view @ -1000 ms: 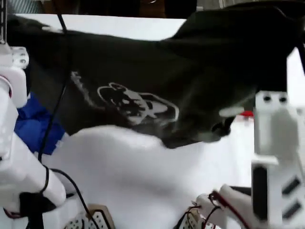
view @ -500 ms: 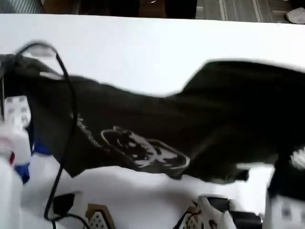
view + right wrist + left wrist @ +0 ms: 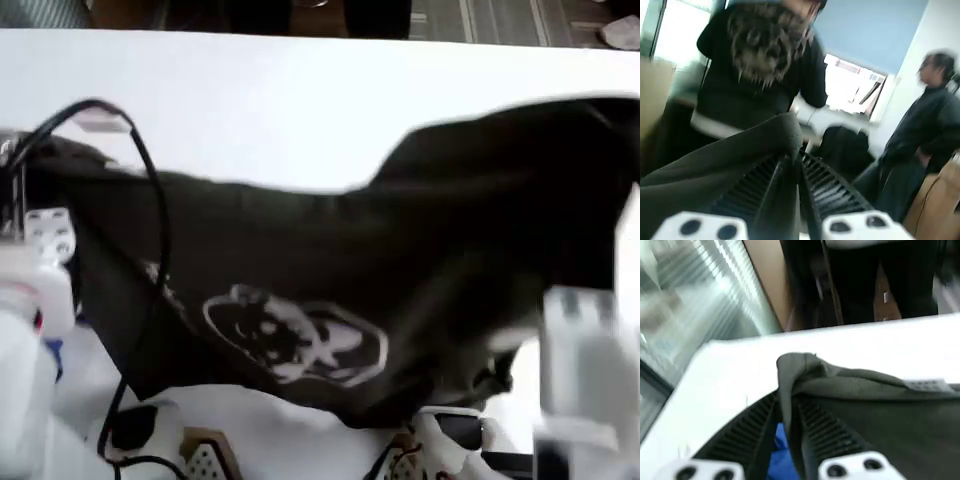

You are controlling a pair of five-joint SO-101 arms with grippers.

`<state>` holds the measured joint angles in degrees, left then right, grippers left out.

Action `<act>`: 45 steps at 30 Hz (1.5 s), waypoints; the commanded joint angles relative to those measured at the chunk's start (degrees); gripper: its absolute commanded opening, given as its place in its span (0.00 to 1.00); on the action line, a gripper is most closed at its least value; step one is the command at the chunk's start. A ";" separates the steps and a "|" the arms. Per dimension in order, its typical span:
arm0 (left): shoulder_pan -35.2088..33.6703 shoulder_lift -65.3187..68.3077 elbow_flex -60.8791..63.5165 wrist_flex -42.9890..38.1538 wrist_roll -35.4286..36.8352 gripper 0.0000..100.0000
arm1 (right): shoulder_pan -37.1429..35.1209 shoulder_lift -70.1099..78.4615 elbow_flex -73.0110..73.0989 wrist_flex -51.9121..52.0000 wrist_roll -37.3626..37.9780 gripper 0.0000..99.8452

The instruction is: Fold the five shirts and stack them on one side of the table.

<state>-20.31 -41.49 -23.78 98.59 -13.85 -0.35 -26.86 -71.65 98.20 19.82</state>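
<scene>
Two grips: left pincer point(image 3: 788, 402) and right pincer point(image 3: 791, 162) clamp the dark shirt point(image 3: 400, 260) over the bench point(image 3: 300, 90). You should probably lay it flat next.

Dark shirt point(image 3: 400, 270) dropped from the far edge; bare desk point(image 3: 300, 100) now shows there. My right pincer point(image 3: 792, 159) has since raised its corner slightly. Blue cloth point(image 3: 52, 358) at the left edge nearly covered.
</scene>
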 commanded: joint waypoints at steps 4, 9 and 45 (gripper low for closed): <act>-0.53 0.26 15.69 -13.10 0.26 0.03 | 0.48 0.84 21.98 -11.21 -0.53 0.02; 3.34 0.26 25.80 -21.10 0.09 0.03 | 0.75 0.84 36.48 -20.00 -0.53 0.02; 8.62 63.12 -20.35 -22.51 -2.37 0.03 | 0.75 41.10 32.35 -38.55 -0.18 0.02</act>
<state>-12.84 18.99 -39.87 75.12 -15.69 -0.35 10.68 -36.13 57.93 19.82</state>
